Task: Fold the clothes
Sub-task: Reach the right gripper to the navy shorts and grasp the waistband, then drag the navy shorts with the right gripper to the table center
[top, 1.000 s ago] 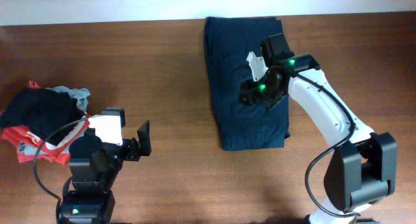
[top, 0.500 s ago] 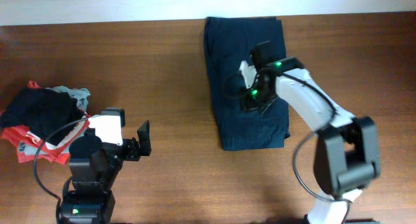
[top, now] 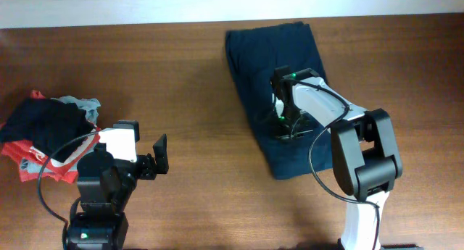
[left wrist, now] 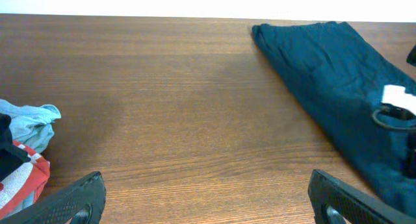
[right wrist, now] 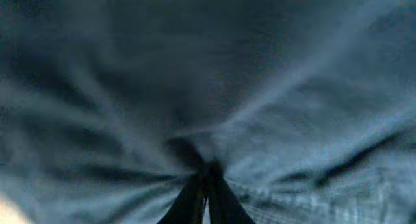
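Overhead: navy garment (top: 274, 65), soft plain cloth folded into a long tilted strip with rounded corners, lies flat on the brown wood-grain desk (top: 188, 76). The right gripper (top: 285, 127) bears down on the strip's middle, cloth extending both beyond and behind it. The left gripper (top: 145, 152) is well apart from the garment; just to its left is a crumpled pile of clothes (top: 43, 130) in black, red, grey-teal and white. Left wrist: left gripper (left wrist: 207, 178) is spread wide over bare desk (left wrist: 162, 107), its dark fingers (left wrist: 78, 198) rounded. The garment (left wrist: 331, 68) lies ahead to its right, the pile (left wrist: 23, 152) to its left. Right wrist: blurred navy cloth (right wrist: 195, 74) fills the frame. The right gripper (right wrist: 207, 178) is pressed together, pinching a pucker from which creases radiate.
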